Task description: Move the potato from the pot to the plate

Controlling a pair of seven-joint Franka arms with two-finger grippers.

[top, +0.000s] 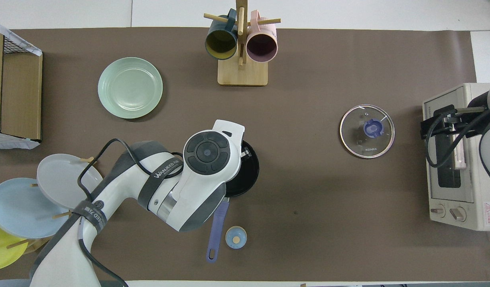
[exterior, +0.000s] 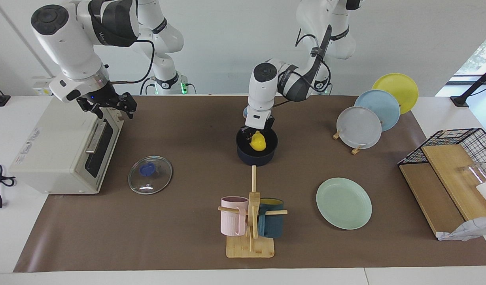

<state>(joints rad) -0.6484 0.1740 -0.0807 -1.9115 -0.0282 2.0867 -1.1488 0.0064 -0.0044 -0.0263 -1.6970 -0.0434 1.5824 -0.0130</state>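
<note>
Potato (exterior: 258, 141) sits inside the pot (exterior: 256, 156), a bright yellow, smooth, rounded lump against the pot's black inside. The pot is a dark navy saucepan in the middle of the desk (exterior: 195, 126); its long blue handle (top: 216, 229) points toward the robots' edge. The left claw (exterior: 257, 132) is down in the pot with its fingers on either side of the potato's top, closed on it as far as the facing view shows. In the overhead view the left arm's wrist covers the potato and most of the pot.

The plate (exterior: 344, 203), pale mint green, round and flat with a shallow rim, lies with nothing on it farther from the robots than the pot, toward the left arm's end of the desk. A glass lid (exterior: 150, 174) with a blue knob lies flat toward the right arm's end, beside the toaster oven (exterior: 65, 152) at that edge. The right claw (exterior: 108, 103) hangs over the oven's top with its fingers spread; that arm waits.

A wooden mug rack (exterior: 250, 221) near the desk's edge farthest from the robots carries a pink mug (exterior: 233, 215) and a dark blue mug (exterior: 271, 223). Three plates, grey-white (exterior: 358, 127), light blue (exterior: 378, 109) and yellow (exterior: 396, 91), stand in a rack at the corner by the left arm's base. A small blue round thing (top: 235, 237) lies beside the pot's handle.
</note>
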